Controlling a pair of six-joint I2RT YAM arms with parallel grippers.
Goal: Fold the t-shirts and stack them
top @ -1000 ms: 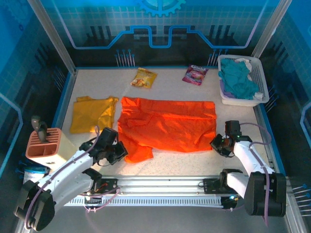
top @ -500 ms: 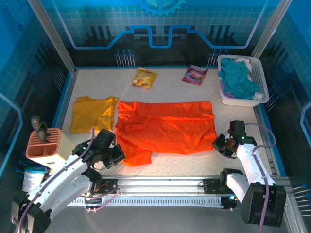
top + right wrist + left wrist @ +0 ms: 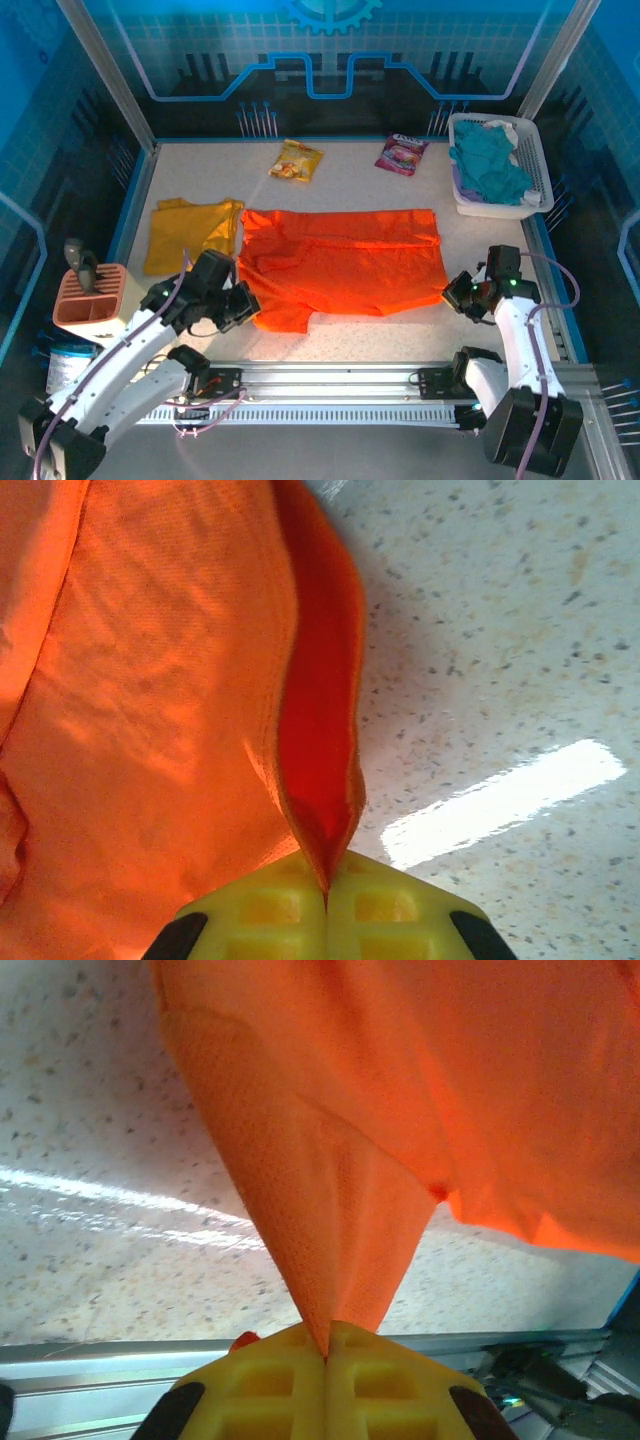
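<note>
Cloth is pinched in both of our grippers. From above we see the orange t-shirt (image 3: 340,262) spread across the middle of the table (image 3: 400,330), its long side running left to right, wrinkled, with a creased band along its far edge. Our left gripper (image 3: 248,306) sits at the shirt's near left corner and our right gripper (image 3: 456,293) at its near right corner.

In the left wrist view the yellow fingers (image 3: 265,1385) press together, and a fold of orange fabric rises from the seam between them. The jaws stand narrow, clamped on the shirt. In the right wrist view the fingers (image 3: 390,910) likewise close on a hemmed edge of the same shirt, with speckled tabletop to its right.

We find the mustard yellow t-shirt (image 3: 190,232) lying flat to the left of the orange one, just beside its far left corner; we cannot tell whether they touch. Toward the far edge lie a yellow snack packet (image 3: 296,160) and a purple snack packet (image 3: 402,153), well apart from both shirts. A white basket (image 3: 535,150) at the far right corner holds teal cloth (image 3: 488,165). A terracotta holder (image 3: 92,300) stands off the table's left edge.
</note>
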